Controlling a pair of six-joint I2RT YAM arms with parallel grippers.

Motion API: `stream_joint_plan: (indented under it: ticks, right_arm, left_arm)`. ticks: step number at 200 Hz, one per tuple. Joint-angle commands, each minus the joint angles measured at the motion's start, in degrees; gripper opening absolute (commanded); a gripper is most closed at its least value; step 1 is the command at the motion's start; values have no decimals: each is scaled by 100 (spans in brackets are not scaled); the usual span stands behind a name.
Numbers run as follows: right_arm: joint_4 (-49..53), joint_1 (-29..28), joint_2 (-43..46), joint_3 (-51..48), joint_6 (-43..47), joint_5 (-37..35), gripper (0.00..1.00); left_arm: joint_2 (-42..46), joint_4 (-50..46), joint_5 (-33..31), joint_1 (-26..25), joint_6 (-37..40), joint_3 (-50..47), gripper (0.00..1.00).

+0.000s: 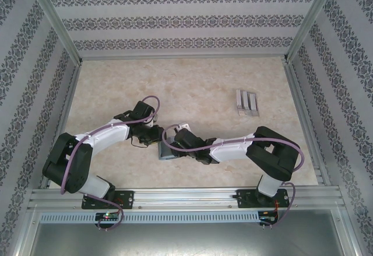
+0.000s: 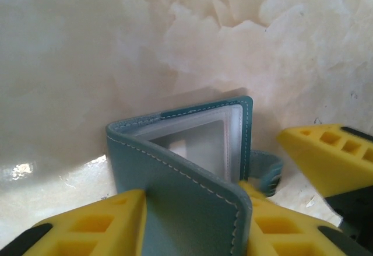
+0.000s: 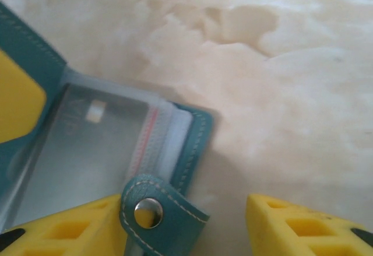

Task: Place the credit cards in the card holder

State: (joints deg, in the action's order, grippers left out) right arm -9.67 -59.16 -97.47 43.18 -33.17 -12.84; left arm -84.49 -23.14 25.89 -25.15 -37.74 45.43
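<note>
Two robot grippers meet over an open teal card holder point(image 2: 175, 168) on a marbled beige table point(image 1: 192, 81).
The left gripper point(image 2: 195, 209) has the card holder's front cover between its partly open yellow fingers, with the holder standing partly open just ahead of them. The right gripper point(image 3: 183, 206) is spread open, and the snap tab point(image 3: 157, 209) lies against one of its fingers. Clear inner leaves point(image 3: 99, 151) show a thin red edge; whether it is a card is unclear. Well beyond the right gripper stands a clear three-slot stand point(image 1: 246, 102), its contents too small to tell. Patterned wallpaper walls point(image 1: 175, 17) enclose the table.
</note>
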Motion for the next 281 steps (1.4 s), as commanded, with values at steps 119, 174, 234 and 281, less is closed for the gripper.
stream_joint_plan:
  ticks: [119, 174, 234, 281]
  right_arm:
    - [-249, -52, 702, -526, -502, -269, 17]
    - [-396, -43, 695, -451, -746, 275, 25]
    - [-500, -43, 747, -537, -1002, 271, 26]
    - [-489, -41, 831, -582, -1140, 147, 29]
  left_arm:
    - [-591, 554, 844, -66, -230, 495, 50]
    - [-912, 818, 958, -73, -275, 387, 24]
    - [-1355, 864, 925, -83, -215, 386, 0]
    - [-1459, 897, 762, -98, -233, 286, 0]
